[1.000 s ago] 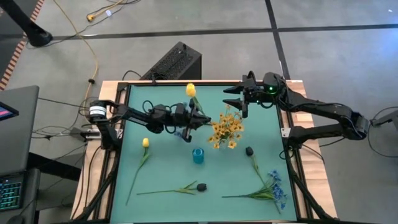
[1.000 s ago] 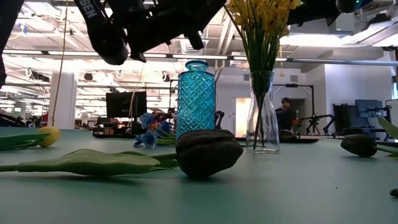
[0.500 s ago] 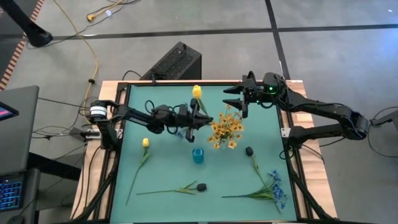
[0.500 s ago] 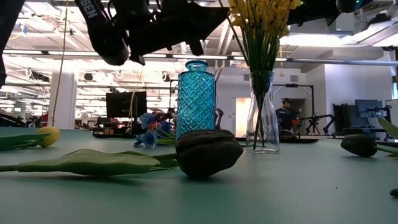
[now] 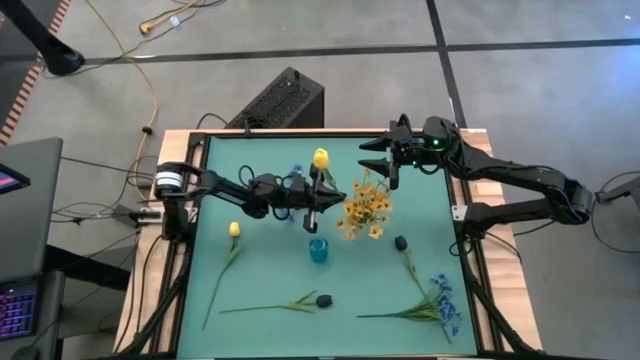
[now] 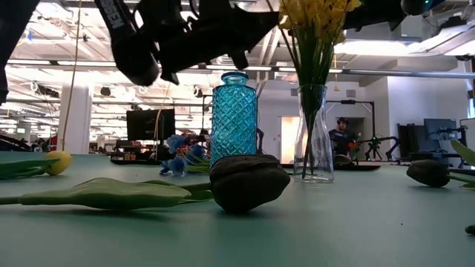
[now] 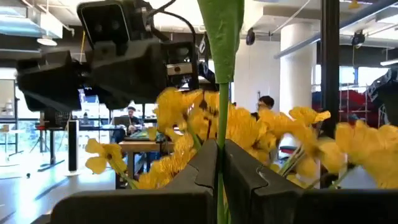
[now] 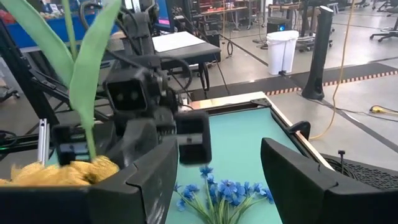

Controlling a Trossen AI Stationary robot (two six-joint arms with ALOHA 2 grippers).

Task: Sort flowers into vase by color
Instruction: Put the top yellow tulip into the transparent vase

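My left gripper is over the table's middle, shut on a yellow tulip, just left of the clear vase that holds yellow sprays. The blue vase stands nearer, on its base. My right gripper waits open by the far edge, beside the clear vase. Lying flat on the mat are another yellow tulip, two dark buds, a blue spray and, under my left arm, more blue blooms. My left gripper pinches the tulip's green stalk between its two fingers, which come level from the table's left and lie across it. The stalk runs about upright, leaf and bloom above the fingers. The tulip is lifted clear of the table.
The two vases stand close together mid-table, with the blue one in front of the clear one in the low view. Stems lie along the near left and near right. A raised frame rims the mat. Bare mat shows at far left.
My left gripper has carried the tulip toward the table's right, closer to the clear vase and its yellow sprays. The bloom has shifted right and slightly toward the near edge. The gripper has stayed shut on the stalk.
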